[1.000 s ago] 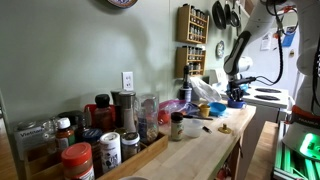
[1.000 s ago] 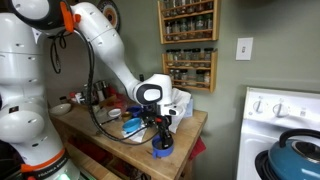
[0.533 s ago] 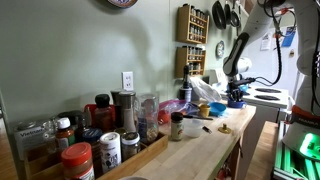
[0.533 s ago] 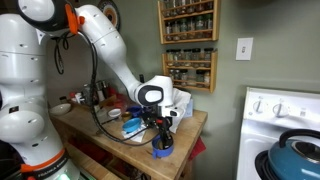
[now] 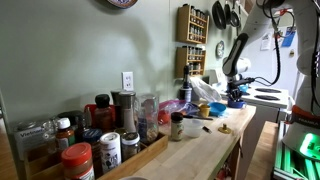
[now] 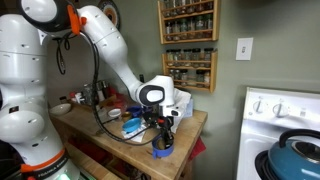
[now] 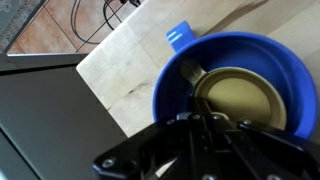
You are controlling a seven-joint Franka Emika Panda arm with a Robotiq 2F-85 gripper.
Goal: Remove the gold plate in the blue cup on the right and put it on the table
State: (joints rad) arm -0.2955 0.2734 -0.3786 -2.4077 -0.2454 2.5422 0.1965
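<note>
The wrist view looks down into the blue cup [image 7: 172,90] and shows the gold plate [image 7: 240,96] inside it; in one exterior view the plate is hidden by the cup's wall. An exterior view shows the white arm [image 6: 110,50] bending down over the end of the table [image 6: 192,122], with the white stove [image 6: 280,105] and a blue kettle [image 6: 297,150] off to the side and a spice rack [image 6: 190,40] on the wall behind. In an exterior view, the long table runs away from a crowd of spice jars [image 5: 100,140] in the foreground, and these, with clutter further along, leave the far-off arm and cup tiny and hard to read. The cup stands close to the table's corner, with pale wood beside it and the floor beyond the edge. The gripper [image 7: 205,122] hangs directly above the cup, its dark fingers over the near rim and the plate just beyond them; the fingers are together.
</note>
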